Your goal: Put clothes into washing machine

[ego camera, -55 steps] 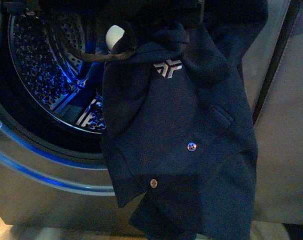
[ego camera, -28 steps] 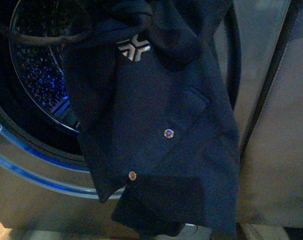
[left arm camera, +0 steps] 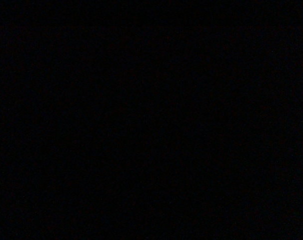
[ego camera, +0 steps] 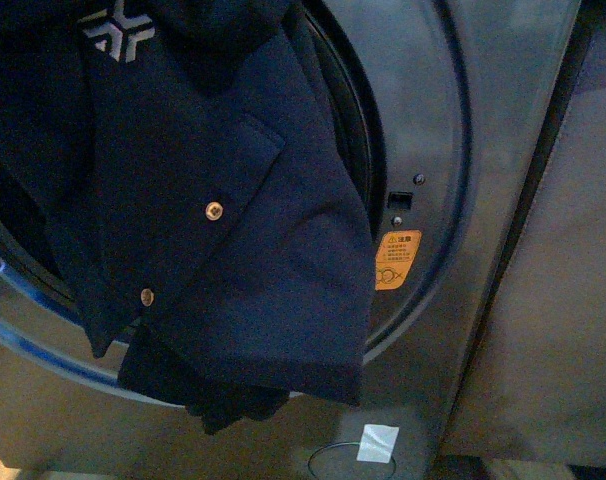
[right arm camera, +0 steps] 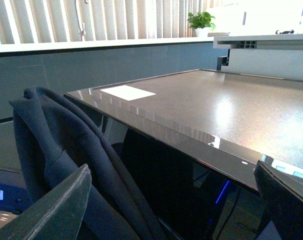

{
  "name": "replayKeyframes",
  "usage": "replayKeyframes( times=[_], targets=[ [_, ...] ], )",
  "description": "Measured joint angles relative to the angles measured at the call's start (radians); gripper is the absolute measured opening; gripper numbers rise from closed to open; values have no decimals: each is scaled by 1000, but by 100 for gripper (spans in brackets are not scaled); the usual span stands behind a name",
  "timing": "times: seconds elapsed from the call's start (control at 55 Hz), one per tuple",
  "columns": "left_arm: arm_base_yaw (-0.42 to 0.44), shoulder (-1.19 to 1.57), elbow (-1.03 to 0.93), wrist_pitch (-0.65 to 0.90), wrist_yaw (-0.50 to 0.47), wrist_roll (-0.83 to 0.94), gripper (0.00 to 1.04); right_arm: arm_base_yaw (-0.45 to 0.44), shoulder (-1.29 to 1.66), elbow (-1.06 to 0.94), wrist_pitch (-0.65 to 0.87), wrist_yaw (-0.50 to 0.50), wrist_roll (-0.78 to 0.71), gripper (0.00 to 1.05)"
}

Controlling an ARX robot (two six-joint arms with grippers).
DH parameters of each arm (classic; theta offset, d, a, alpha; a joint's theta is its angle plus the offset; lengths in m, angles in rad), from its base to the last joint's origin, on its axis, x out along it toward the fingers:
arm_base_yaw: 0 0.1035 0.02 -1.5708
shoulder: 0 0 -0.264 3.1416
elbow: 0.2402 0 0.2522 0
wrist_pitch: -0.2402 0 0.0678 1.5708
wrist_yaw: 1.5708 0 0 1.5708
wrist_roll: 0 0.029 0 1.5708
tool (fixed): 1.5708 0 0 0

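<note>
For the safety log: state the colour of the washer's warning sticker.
The sticker is orange with dark print; clearest in the front view.

Front view dim, bluish, left wrist dark, right wrist daylit — glare across countertop

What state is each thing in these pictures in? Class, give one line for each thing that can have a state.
navy garment: hanging across the porthole, its lower edge drooping outside over the rim, not fully in.
washing machine: porthole open, latch slot exposed, no door across it.
right gripper: jaws open, wide apart, navy garment between them.
left wrist view: dark, tells nothing.
</note>
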State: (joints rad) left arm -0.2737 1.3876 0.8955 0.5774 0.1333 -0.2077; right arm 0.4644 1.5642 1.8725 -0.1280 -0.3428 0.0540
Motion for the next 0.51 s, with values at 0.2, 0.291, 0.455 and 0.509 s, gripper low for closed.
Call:
replayKeyframes(
  times=[0.2, 0.291, 0.455, 0.509],
  targets=[
    [15, -29, -82, 25, 29, 5, 12, 32, -29, -58, 100, 268, -68, 97],
    [21, -30, -108, 37, 42, 13, 12, 42, -89, -155, 164, 481, -123, 97],
    [40, -18, -142, 68, 46, 28, 12, 19, -293, -423, 236, 691, -167, 97],
    [43, -12, -150, 81, 46, 31, 12, 3, -366, -508, 238, 707, -160, 97]
  ],
)
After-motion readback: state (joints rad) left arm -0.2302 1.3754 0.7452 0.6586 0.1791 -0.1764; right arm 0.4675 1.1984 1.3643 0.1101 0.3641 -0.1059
